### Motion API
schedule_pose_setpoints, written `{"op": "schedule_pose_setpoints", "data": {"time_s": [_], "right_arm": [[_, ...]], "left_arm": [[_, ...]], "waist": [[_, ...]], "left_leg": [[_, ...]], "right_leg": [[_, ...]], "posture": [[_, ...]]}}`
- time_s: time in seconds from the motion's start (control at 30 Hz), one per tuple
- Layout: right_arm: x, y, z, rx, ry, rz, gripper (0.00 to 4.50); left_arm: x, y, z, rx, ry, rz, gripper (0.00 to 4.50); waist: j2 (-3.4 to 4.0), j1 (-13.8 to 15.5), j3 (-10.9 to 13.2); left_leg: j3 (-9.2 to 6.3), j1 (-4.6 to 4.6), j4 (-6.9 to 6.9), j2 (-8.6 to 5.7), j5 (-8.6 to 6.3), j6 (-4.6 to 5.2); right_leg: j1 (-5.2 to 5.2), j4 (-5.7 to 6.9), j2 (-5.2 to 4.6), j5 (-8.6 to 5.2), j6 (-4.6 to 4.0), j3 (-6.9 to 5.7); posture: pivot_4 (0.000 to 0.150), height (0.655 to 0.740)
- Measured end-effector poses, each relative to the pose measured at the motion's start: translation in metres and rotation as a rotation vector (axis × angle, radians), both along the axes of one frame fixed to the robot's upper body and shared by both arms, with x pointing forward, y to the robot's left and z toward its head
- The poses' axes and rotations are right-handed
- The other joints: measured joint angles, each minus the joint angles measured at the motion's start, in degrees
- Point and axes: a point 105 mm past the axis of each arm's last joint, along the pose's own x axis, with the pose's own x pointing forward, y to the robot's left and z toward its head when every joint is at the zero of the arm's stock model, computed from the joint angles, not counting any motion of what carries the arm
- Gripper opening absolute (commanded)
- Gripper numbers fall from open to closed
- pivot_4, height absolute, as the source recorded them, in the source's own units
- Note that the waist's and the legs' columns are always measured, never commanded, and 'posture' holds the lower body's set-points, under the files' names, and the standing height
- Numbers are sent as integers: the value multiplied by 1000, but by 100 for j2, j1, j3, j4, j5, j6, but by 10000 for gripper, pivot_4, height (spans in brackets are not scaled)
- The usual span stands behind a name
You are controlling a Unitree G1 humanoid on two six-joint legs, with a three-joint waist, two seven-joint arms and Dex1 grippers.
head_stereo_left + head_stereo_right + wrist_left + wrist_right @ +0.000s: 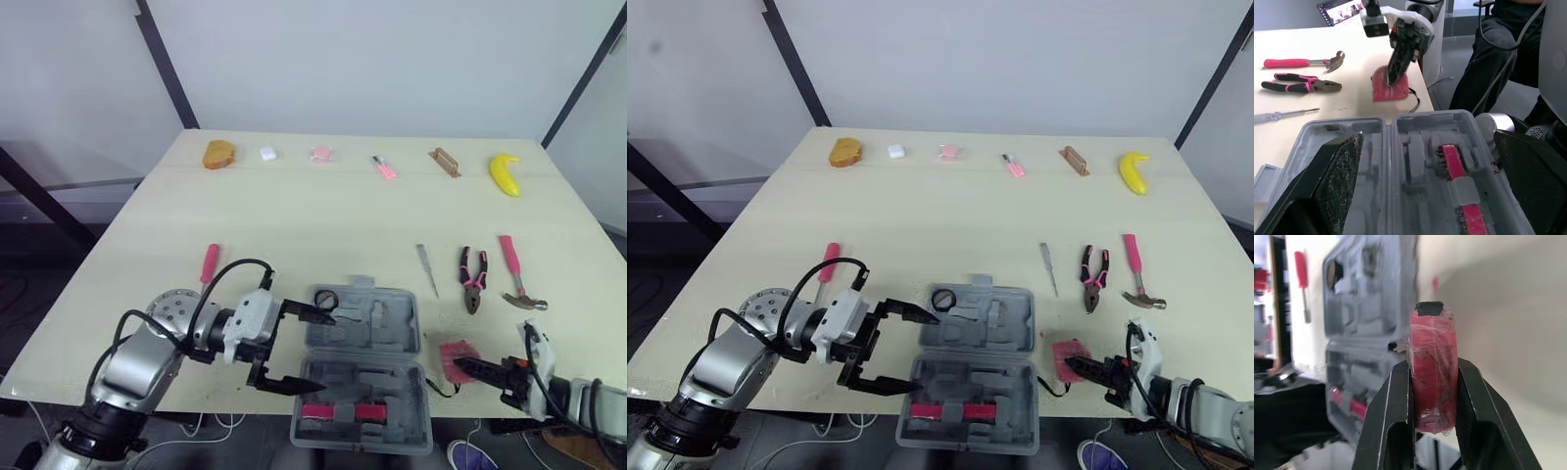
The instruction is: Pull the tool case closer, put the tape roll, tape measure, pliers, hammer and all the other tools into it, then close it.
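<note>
Surface: a pale wooden table [294, 225] before white walls.
Tool case [387, 377]: grey, lying open at the near edge of the table, both moulded halves facing up.
Inside the case: a black tape roll [326, 299] in the far left corner; a pink-handled tool [343, 412] in the near half.
Left gripper [326, 352]: at the left side of the case, its fingers spread wide, one over each half, holding nothing.
Right gripper [462, 366]: just right of the case, clamped on the tape measure [1432, 342], one finger on each flat side.
Tape measure: pink, with a black cord, at the table's near right edge, close beside the case.
Pliers [472, 279]: pink and black, on the table beyond the right gripper, with the hammer [516, 276] just to their right.
Thin screwdriver [427, 269]: left of the pliers, apart from them.
Pink-handled screwdriver [210, 262]: alone on the left, beyond the left arm.
Far edge: a row of small items ending in a banana [506, 173] on the right.
Beyond the near edge: a person's dark trousers [1493, 49].
</note>
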Motion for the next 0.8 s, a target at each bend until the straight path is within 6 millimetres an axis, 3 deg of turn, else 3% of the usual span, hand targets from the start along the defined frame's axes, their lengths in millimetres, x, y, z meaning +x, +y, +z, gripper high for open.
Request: {"op": "schedule_pose_setpoints", "data": {"time_s": [0.23, 0.27, 0.3, 0.33, 0.43, 0.5, 0.57, 0.8], "right_arm": [[-2, 1, -10, -37, 24, -17, 4679], [-3, 0, -12, -48, 28, -21, 14686], [-3, -1, -13, -55, 23, -20, 16415], [-7, -3, -15, -65, 28, -15, 21420], [-10, -4, -15, -66, 24, -3, 27841], [-12, -6, -14, -93, 3, 24, 34494], [-13, -8, -10, -119, -32, 52, 44536], [-19, -36, -11, -280, -152, 119, 44536]], "left_arm": [[-1, -1, 3, -11, -7, 3, 45000], [-1, -1, 3, -8, -7, 3, 45000], [-1, -1, 3, -6, -7, 4, 45000], [-1, -1, 3, -6, -6, 4, 45000], [-1, -1, 3, -5, -6, 4, 45000], [-1, 0, 3, -6, -6, 4, 45000], [-1, 0, 3, -4, -5, 1, 45000], [-2, 18, 0, 2, 25, 33, 45000]], "waist": [[1, -2, 0], [1, -1, 0], [1, -2, 0], [1, -1, 0], [1, -1, -1], [2, -1, -1], [1, -1, -2], [0, 15, -3]], "left_leg": [[2, 1, 0, -2, 0, 0], [2, 1, 0, -2, 0, 0], [2, 1, 0, -2, 0, 0], [3, 1, 0, -2, 0, 0], [3, 2, 0, -2, 0, 0], [3, 2, 0, -2, 0, 0], [3, 3, 0, -3, 0, 0], [5, 3, 2, -5, 0, 0]], "right_leg": [[0, 0, 2, 0, 1, 1], [0, 0, 2, 0, 1, 2], [0, 0, 2, 0, 1, 2], [0, 0, 1, 0, 1, 2], [0, 0, 1, 0, 1, 3], [0, 0, 1, 0, 1, 3], [0, 0, 1, 0, 1, 2], [1, -3, -1, 0, 3, 2]], "posture": [[1500, 7400], [1500, 7400], [1500, 7400], [1500, 7400], [1500, 7400], [1500, 7400], [1500, 7400], [1500, 7400]]}}
